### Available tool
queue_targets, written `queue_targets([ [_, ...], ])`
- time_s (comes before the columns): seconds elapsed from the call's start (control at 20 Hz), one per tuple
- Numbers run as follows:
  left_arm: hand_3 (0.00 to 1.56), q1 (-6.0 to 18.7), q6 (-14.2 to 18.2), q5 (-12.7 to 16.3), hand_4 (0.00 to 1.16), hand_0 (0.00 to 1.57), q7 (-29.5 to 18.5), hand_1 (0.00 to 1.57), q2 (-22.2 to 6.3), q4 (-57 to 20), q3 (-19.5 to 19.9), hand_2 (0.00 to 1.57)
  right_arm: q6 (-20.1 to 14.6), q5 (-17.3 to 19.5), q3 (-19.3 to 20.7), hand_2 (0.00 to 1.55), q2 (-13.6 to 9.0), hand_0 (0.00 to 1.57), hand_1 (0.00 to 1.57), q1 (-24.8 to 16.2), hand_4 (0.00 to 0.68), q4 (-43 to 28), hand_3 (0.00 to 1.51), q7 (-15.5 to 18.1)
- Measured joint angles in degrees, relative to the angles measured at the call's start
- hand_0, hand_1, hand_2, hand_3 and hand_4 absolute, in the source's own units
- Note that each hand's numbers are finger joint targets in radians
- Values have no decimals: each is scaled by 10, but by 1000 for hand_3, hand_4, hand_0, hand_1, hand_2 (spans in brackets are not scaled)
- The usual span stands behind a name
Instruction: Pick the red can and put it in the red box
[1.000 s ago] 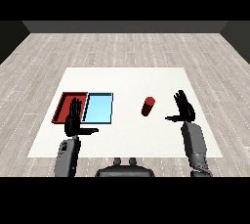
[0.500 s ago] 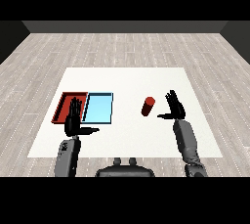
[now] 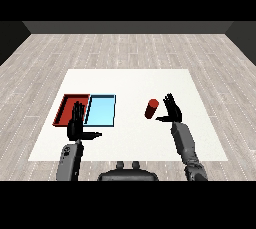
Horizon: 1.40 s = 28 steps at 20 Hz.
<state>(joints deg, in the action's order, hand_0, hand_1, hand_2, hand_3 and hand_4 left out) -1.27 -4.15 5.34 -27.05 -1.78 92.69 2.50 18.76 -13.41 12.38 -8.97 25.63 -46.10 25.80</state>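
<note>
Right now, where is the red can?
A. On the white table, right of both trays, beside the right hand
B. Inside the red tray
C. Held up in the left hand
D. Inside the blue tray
A: the can stands on the table, well right of the blue tray and red tray, just left of the open right hand.

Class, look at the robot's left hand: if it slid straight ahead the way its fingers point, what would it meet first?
Most likely the red tray: the open left hand points up-table, its fingertips already past the tray's near edge. Depth is unclear, so it may pass above the rim.
</note>
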Motion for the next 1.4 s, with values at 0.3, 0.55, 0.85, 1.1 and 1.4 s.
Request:
queue_targets([
  [0.3, 0, 2, -5, 10, 0, 0, 15, 0, -5, 10, 4, 0, -8, -3, -1, 0, 12, 0, 0, 30, 0, 45, 0, 16],
  [0.55, 0, 1, -12, 15, 0, 0, 16, 0, -6, 10, 5, 0, -9, -8, -1, 0, 17, 0, 0, 60, 0, 84, 0, 20],
  [0.85, 0, 9, -20, 25, 0, 0, 18, 0, -9, 10, 10, 0, -13, -6, -10, 0, 23, 0, 0, 64, 0, 92, 0, 20],
  [1.1, 0, 4, -14, 20, 0, 0, 24, 0, -3, 20, 4, 0, -27, -5, -9, 0, 24, 0, 0, 77, 0, 114, 0, 21],
  [1.4, 0, 8, -17, 25, 0, 0, 22, 0, -9, 17, 15, 0, -41, 3, -11, 0, 27, 0, 0, 91, 0, 146, 0, 39],
])
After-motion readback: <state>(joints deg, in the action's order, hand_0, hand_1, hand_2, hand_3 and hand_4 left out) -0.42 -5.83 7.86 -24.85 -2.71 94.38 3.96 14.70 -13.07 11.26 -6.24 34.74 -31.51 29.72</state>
